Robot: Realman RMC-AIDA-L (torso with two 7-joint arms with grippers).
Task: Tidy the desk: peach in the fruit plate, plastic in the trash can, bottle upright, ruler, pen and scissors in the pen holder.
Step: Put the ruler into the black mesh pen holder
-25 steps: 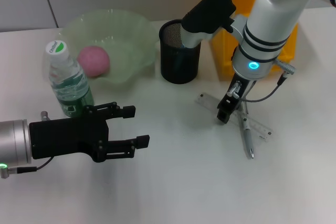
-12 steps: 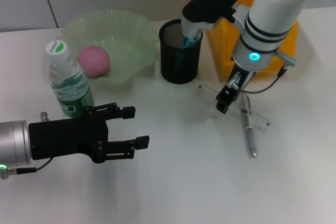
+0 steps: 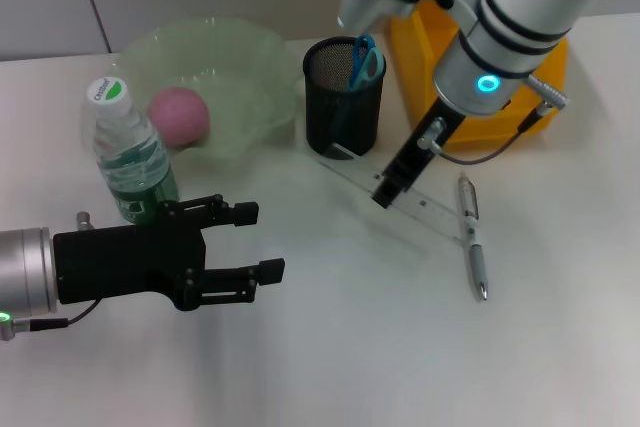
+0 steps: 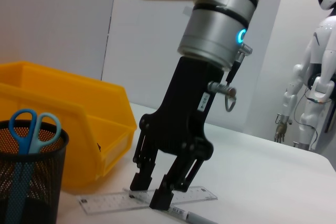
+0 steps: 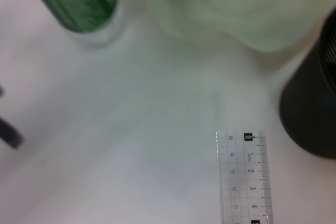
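Two items are left outside the pen holder (image 3: 343, 97), and you should note them after the larger fixtures: the yellow bin (image 3: 440, 57) stands behind the right arm, the fruit plate (image 3: 250, 67) already carries the peach (image 3: 179, 115), and the bottle (image 3: 128, 153) stands upright beside it. The left gripper (image 3: 245, 241) hangs parked and spread wide, near the bottle and well apart from the work. The right gripper (image 3: 392, 177) is your nearer tool: its fingers (image 4: 160, 198) straddle the clear ruler (image 3: 400, 195) across its width, narrow and seemingly touching its edges, though a firm hold cannot be confirmed. The ruler's long axis runs diagonally, its near end just beside the holder's base, its far end by the pen (image 3: 472, 237), which lies just beside the gripper on the side away from the holder. The scissors (image 3: 364, 57) stand in the holder. Compared with a second ago, the right arm has swung toward the holder and the ruler has shifted with it.
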